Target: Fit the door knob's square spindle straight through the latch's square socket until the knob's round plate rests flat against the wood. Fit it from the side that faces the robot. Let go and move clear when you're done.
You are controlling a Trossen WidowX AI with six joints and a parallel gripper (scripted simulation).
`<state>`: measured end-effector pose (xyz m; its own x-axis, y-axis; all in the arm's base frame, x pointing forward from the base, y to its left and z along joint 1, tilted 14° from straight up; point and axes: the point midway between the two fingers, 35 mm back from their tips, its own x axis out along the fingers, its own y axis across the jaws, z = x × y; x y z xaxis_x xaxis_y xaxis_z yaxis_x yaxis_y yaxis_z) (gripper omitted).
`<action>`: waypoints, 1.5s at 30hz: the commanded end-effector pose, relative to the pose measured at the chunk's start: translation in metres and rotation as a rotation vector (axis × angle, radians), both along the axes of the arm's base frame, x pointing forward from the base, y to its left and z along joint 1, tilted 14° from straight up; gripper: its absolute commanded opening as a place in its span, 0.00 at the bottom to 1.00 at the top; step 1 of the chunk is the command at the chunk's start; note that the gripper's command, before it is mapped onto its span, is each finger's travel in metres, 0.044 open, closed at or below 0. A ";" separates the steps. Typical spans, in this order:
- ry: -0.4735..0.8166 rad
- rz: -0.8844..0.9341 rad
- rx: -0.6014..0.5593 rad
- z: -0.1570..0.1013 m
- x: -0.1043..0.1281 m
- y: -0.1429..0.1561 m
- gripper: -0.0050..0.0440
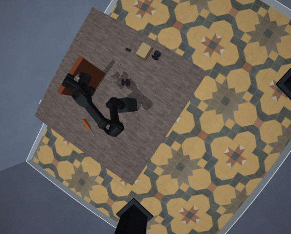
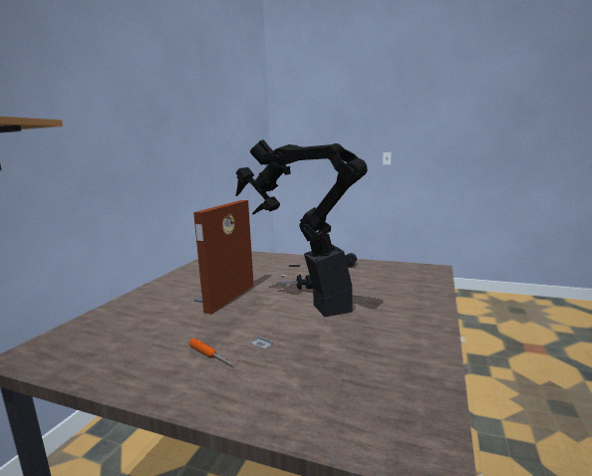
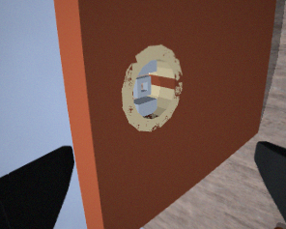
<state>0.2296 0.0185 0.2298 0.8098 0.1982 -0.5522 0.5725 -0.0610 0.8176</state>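
A red-brown wooden door panel (image 1: pixel 90 71) (image 2: pixel 224 266) (image 3: pixel 217 52) stands upright on the table (image 1: pixel 130 140) (image 2: pixel 348 378). High in it is a round bore with the latch (image 2: pixel 228 224) (image 3: pixel 144 87), whose square socket shows in the wrist view. The black door knob (image 1: pixel 125 81) (image 2: pixel 301 282) with its grey spindle lies on the table beside the arm's base, away from the panel. My gripper (image 1: pixel 76 78) (image 2: pixel 249 200) (image 3: pixel 164 153) is open and empty. It hangs in the air close in front of the bore, facing the panel.
An orange screwdriver (image 1: pixel 87 126) (image 2: pixel 209 351) and a small plate (image 2: pixel 261 343) lie near the front. A cardboard box (image 1: pixel 143 50), a second black knob (image 1: pixel 156 55) and a small black part (image 1: pixel 128 49) lie at the far edge. The arm's base (image 1: pixel 129 104) (image 2: pixel 332 289) stands mid-table.
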 end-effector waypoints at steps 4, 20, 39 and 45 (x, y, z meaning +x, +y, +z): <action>0.007 -0.001 -0.002 -0.003 -0.001 0.000 1.00; 0.007 -0.001 -0.002 -0.003 -0.001 0.000 1.00; 0.007 -0.001 -0.002 -0.002 0.002 0.001 1.00; 0.007 -0.001 -0.002 -0.003 0.004 0.001 1.00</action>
